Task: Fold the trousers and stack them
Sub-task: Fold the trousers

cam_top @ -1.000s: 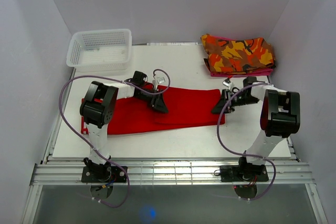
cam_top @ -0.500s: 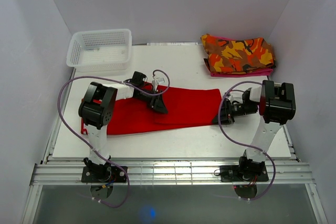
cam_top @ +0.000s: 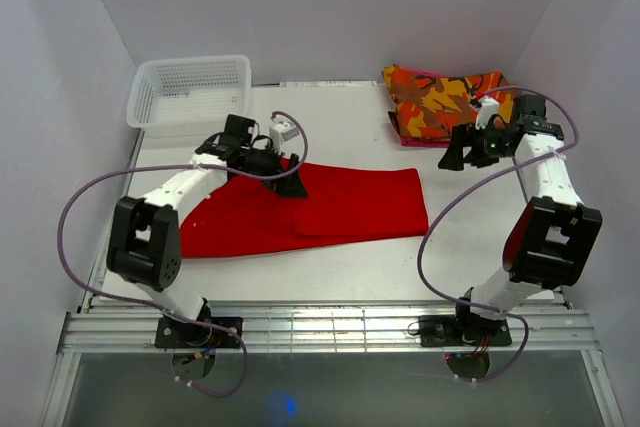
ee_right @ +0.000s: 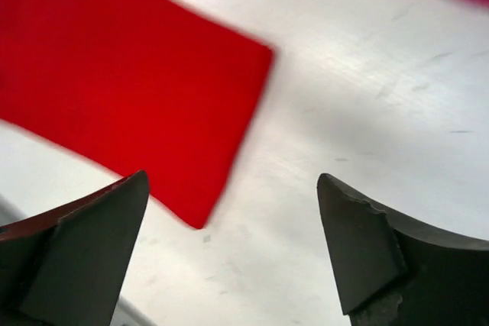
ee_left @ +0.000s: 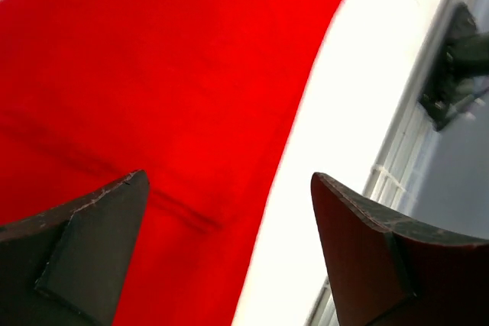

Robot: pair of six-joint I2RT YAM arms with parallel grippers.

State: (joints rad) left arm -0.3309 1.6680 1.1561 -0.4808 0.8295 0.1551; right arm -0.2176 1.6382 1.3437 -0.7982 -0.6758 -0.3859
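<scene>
Trousers (cam_top: 340, 207) lie flat beneath the left fingers (ee_left: 84, 246)

Top view: fixed, high at the near side, tilted down over the whole table (cam_top: 330, 267).

Left wrist view: well above the cloth, looking past the left claw (ee_left: 229, 177) across the trousers (ee_left: 153, 59) to the table's edge.

Right wrist view: farther up, blurred, looking past the right claw (ee_right: 231, 177) onto the trousers' end corner.

All 3 views share the trousers.
</scene>
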